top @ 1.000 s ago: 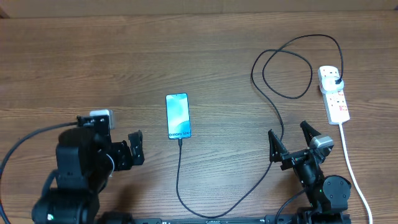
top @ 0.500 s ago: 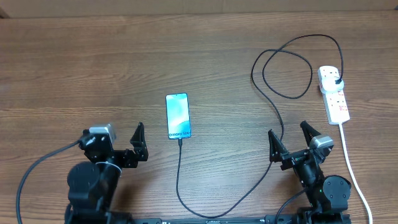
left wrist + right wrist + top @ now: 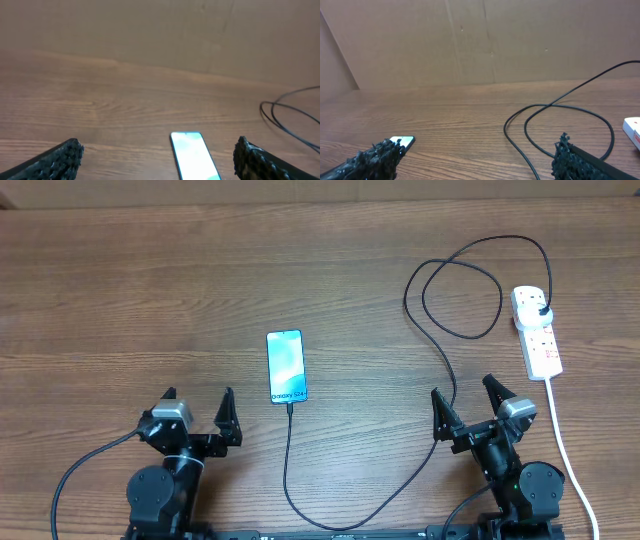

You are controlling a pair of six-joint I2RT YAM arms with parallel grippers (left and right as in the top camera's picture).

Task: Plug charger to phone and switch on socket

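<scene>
Left fingers (image 3: 229, 416) and right fingers (image 3: 441, 416), two each, stand spread and empty. On the surface (image 3: 120, 280) you have one phone (image 3: 286, 366) in the middle, one charger (image 3: 287, 452) reaching its near edge, one socket (image 3: 538, 335) at far right.

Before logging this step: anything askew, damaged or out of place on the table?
Nothing stands out. The slim lit-screen phone lies flat, the thin black charger cable runs from its near edge in loose loops to the white power strip, and the left tool and right tool stand open.
</scene>
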